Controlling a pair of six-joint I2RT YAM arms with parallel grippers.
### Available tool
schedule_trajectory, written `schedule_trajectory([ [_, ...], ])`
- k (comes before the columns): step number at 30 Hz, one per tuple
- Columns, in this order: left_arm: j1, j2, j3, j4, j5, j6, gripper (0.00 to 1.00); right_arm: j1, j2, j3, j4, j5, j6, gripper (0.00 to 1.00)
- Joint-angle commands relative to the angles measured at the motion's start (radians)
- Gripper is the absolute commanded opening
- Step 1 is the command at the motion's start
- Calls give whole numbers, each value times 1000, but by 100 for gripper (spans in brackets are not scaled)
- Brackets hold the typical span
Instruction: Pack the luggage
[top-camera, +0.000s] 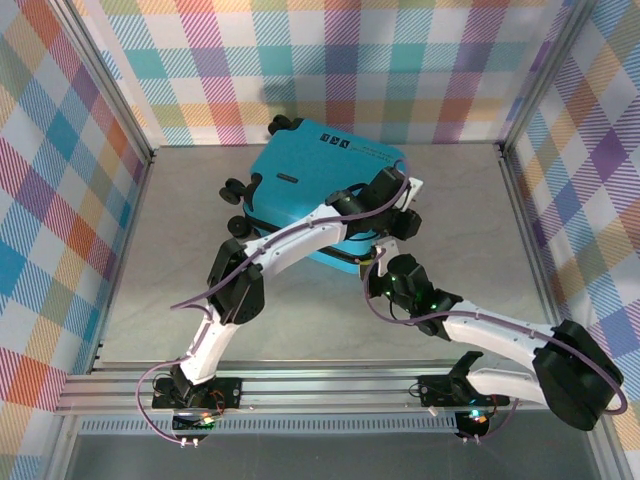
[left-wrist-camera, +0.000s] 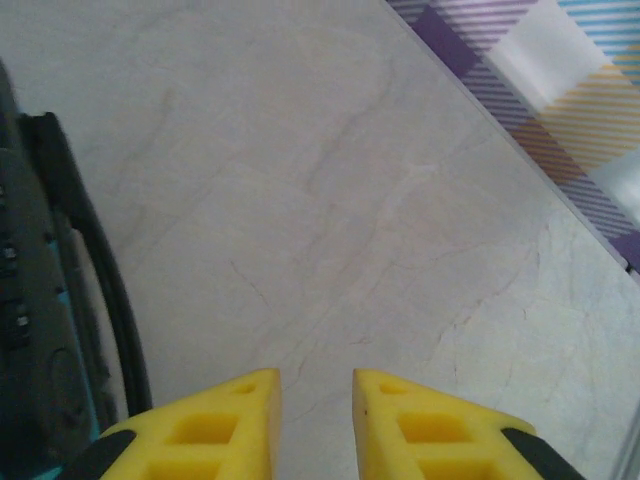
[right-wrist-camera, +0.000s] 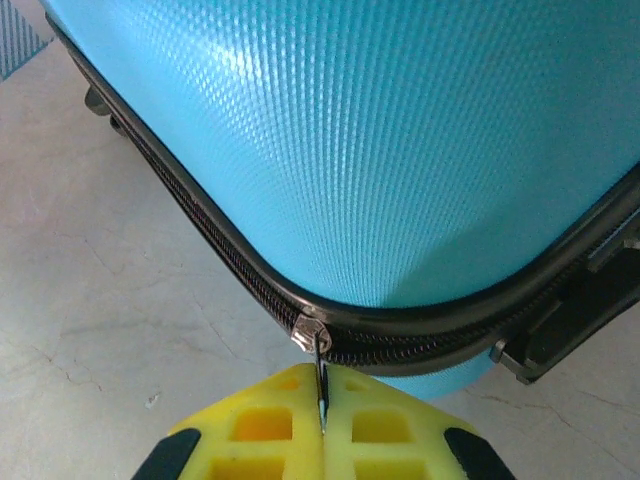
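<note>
A small turquoise-blue hard-shell luggage (top-camera: 310, 185) lies flat on a pale grey desk (top-camera: 200, 300), toward the back and centre, turned at an angle, with plaid walls (top-camera: 60, 200) around the workspace. Its black wheels (top-camera: 236, 188) stick out on its left side. 2 robot arms reach in from the near edge. The left arm stretches across the top of the shell to the luggage's right side. From its wrist camera, the left pincer (left-wrist-camera: 315, 385) shows 2 yellow fingers with a narrow gap between them and nothing in that gap; it hangs over bare desk, with the luggage's dark edge along the left of that view. The right arm bends in toward the luggage's near corner. From its wrist camera, the right pincer (right-wrist-camera: 322, 400) is pressed closed on the thin metal zipper pull (right-wrist-camera: 320, 365), right at the rounded corner where the black zipper seam (right-wrist-camera: 200, 225) curves around the shell.
</note>
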Motion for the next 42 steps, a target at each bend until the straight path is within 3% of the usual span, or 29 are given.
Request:
schedule_trajectory([
  [1, 22, -75, -110, -108, -113, -21, 25, -60, -51, -18, -31, 162, -7, 0],
  [15, 59, -150, -247, -79, -149, -31, 22, -140, -59, -52, -5, 264, -17, 0],
  [20, 72, -160, -262, -76, -156, -31, 21, -146, -44, -98, 111, 117, -34, 0],
  [25, 90, -160, -274, -83, -156, -28, 20, -140, -14, -103, 113, 211, -44, 0],
  [30, 96, -167, -312, -71, -156, -32, 19, -197, -1, -58, 92, 233, -24, 0],
  [42, 109, -183, -363, -44, -149, -35, 17, -350, 54, -17, 199, 103, -67, 0],
])
